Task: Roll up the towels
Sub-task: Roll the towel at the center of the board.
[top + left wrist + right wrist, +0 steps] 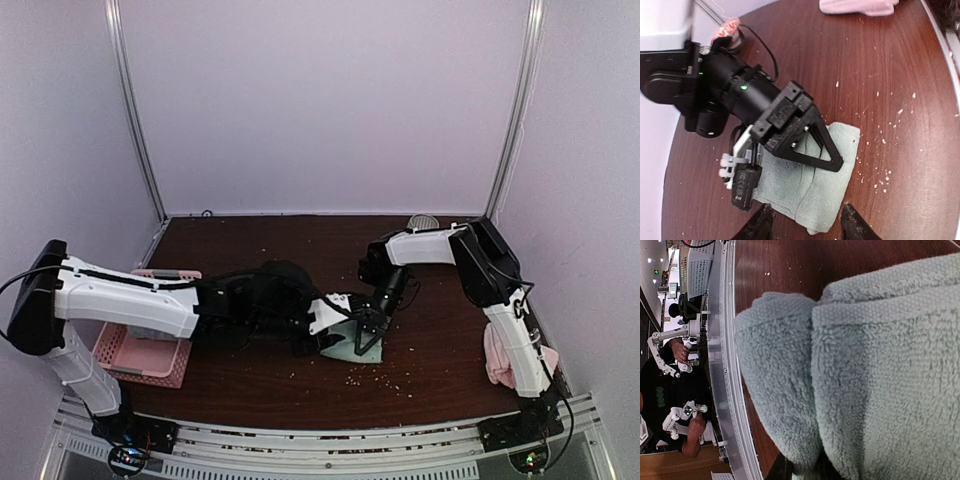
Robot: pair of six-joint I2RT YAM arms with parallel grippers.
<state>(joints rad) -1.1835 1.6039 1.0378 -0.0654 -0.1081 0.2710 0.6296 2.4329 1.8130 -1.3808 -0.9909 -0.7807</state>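
The mint green towel [345, 343] lies folded on the brown table, with a fold line running along it [827, 175]. My right gripper [368, 338] comes down on it from the far side, shut on a fold of the terry [805, 471], which fills the right wrist view [865, 365]. One of its black fingers [827, 150] rests on top of the cloth. My left gripper [807, 227] is open, its two tips well above the towel, holding nothing. The pink towel [497, 360] lies crumpled by the right arm's base [855, 6].
A pink basket [140, 352] sits at the table's left edge under the left arm. A striped mug [423, 221] stands at the back, behind the right arm. Pale crumbs [887, 175] dot the wood near the mint towel. A metal rail [725, 365] runs along the table's front edge.
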